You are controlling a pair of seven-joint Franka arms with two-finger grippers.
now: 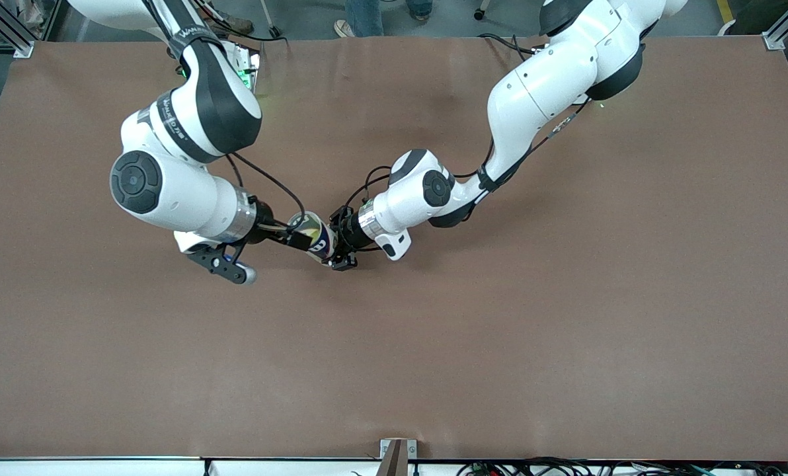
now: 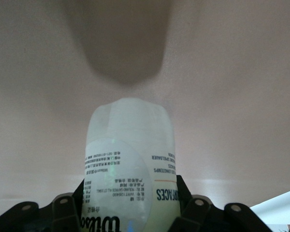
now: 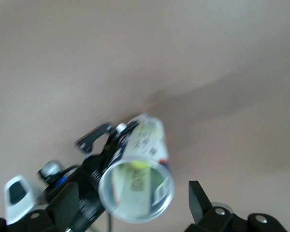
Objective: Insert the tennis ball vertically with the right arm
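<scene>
One clear tennis ball can (image 1: 313,235) pinched in left tool (image 1: 342,243) over brown surface (image 1: 500,330), no tennis ball visible inside, right tool (image 3: 135,203) spread at its open mouth.

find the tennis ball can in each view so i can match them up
Front view: the can sits mid-table between the two wrists, held by the left hand.
Left wrist view: low centre, label inverted, between that hand's fingers.
Right wrist view: low centre, open mouth facing the camera.
Shared landmark: the brown table.
</scene>
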